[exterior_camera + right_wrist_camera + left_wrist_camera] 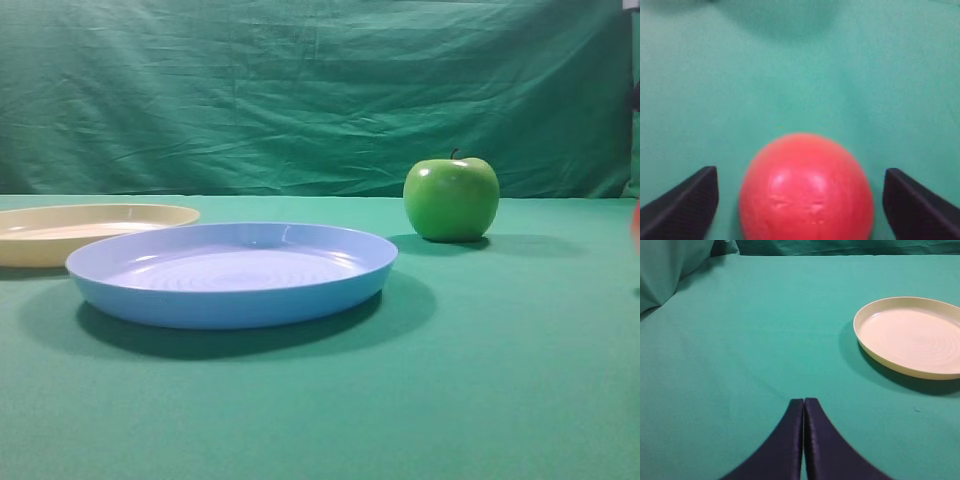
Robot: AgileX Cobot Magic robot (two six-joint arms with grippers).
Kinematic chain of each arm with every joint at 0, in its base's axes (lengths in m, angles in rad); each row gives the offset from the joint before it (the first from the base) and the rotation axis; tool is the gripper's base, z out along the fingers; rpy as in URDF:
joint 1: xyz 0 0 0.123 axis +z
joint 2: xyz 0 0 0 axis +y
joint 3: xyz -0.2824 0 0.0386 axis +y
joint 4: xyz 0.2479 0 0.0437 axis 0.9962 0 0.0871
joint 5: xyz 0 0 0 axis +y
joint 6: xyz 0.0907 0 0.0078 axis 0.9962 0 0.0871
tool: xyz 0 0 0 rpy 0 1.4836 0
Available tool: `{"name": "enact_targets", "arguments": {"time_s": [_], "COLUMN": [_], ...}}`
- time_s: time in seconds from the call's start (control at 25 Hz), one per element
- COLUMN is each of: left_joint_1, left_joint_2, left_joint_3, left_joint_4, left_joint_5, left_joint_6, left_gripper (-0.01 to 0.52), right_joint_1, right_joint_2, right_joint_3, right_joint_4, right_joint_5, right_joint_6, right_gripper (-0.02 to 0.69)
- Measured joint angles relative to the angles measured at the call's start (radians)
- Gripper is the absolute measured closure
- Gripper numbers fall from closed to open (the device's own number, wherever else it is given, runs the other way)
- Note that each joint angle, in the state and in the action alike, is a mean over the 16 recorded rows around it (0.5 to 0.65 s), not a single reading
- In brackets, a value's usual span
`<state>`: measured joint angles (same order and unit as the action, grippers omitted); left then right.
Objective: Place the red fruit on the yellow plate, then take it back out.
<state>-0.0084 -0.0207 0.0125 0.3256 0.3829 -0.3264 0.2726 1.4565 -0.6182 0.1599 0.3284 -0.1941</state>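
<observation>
Green cloth covers the surface (500, 400) and hangs creased as a backdrop (300, 90) behind it. Nearest in the right wrist view, the right gripper (800, 200) stands with its dark fingers (685, 205) spread wide, and the red fruit (806, 187) sits on the cloth between them, a clear gap on each side, so nothing is held. In the exterior high view only a red sliver shows at the right edge. The left gripper (804, 440) hovers over bare cloth, its two dark fingers pressed together with nothing between them. Ahead of it and to its right lies the yellow plate (900, 365), with nothing on it. From the exterior, the light blue plate (230, 300) lies closest, the yellow plate just behind at left, and the green apple (451, 198) stands upright farther back at right.
</observation>
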Motion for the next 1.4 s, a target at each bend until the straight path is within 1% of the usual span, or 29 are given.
{"name": "enact_targets", "arguments": {"time_s": [0.08,0.16,0.24,0.28,0.4,0.52,0.72,0.8,0.88,0.96,1.04,1.4], "left_joint_1": [0.0,0.0,0.0,0.0,0.0,0.0,0.0,0.0,0.0,0.0,0.0,0.0], "left_joint_2": [0.0,0.0,0.0,0.0,0.0,0.0,0.0,0.0,0.0,0.0,0.0,0.0], "left_joint_3": [0.0,0.0,0.0,0.0,0.0,0.0,0.0,0.0,0.0,0.0,0.0,0.0], "left_joint_4": [0.0,0.0,0.0,0.0,0.0,0.0,0.0,0.0,0.0,0.0,0.0,0.0], "left_joint_5": [0.0,0.0,0.0,0.0,0.0,0.0,0.0,0.0,0.0,0.0,0.0,0.0], "left_joint_6": [0.0,0.0,0.0,0.0,0.0,0.0,0.0,0.0,0.0,0.0,0.0,0.0], "left_gripper": [0.514,0.514,0.514,0.514,0.514,0.514,0.514,0.514,0.514,0.514,0.514,0.514], "right_joint_1": [0.0,0.0,0.0,0.0,0.0,0.0,0.0,0.0,0.0,0.0,0.0,0.0], "right_joint_2": [0.002,0.003,0.002,-0.001,-0.017,-0.051,-0.15,-0.207,-0.27,-0.34,-0.412,-0.745], "right_joint_3": [-0.043,-0.095,-0.153,-0.182,-0.266,-0.333,-0.398,-0.407,-0.41,-0.408,-0.401,-0.311], "right_joint_4": [-0.002,-0.004,-0.005,-0.006,-0.008,-0.008,0.002,0.01,0.02,0.031,0.042,0.071], "right_joint_5": [0.052,0.116,0.189,0.228,0.335,0.425,0.529,0.553,0.568,0.578,0.585,0.596], "right_joint_6": [0.0,0.0,0.0,0.0,0.001,0.002,0.006,0.007,0.009,0.01,0.011,0.032], "right_gripper": [0.064,0.055,0.076,0.1,0.202,0.327,0.526,0.587,0.631,0.656,0.665,0.665]}}
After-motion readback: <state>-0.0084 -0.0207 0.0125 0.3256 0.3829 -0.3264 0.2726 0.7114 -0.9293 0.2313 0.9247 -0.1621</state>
